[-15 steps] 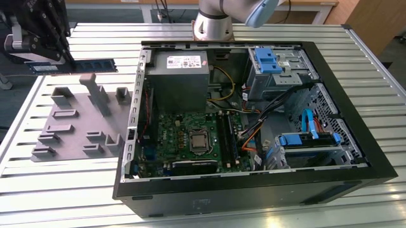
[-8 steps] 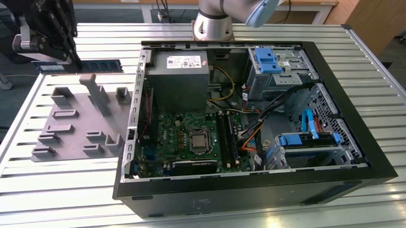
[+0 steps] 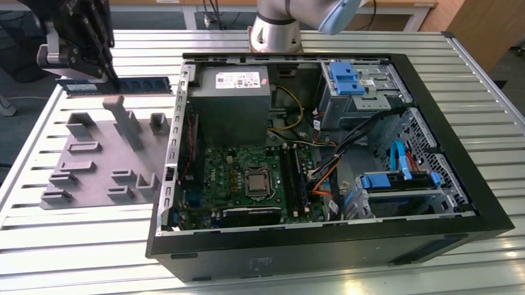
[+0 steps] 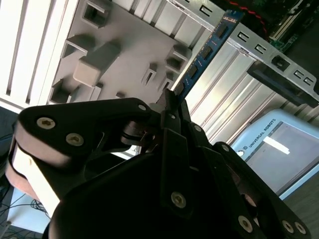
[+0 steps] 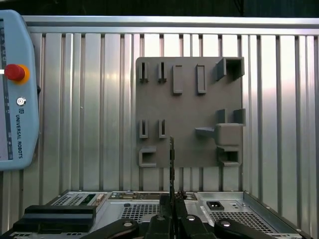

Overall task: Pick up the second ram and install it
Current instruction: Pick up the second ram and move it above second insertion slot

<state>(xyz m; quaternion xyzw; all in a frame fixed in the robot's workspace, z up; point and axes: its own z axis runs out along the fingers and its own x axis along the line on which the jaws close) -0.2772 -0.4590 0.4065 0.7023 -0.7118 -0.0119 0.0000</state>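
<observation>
The gripper (image 3: pixel 82 78) is clamped on the middle of the ram (image 3: pixel 135 85), holding it level in the air above the gray fixture (image 3: pixel 98 166). That is at ten o'clock from the open case (image 3: pixel 311 249). The pickup looks done. Seating the ram in the slots (image 3: pixel 294 178) remains.

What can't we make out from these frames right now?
- Second wrist view: the held part of the second ram, hidden between the fingers of the gripper.
- First wrist view: the ram's chips, because it is seen edge-on.
- Exterior view: the memory slots, too small to tell which are filled.
</observation>
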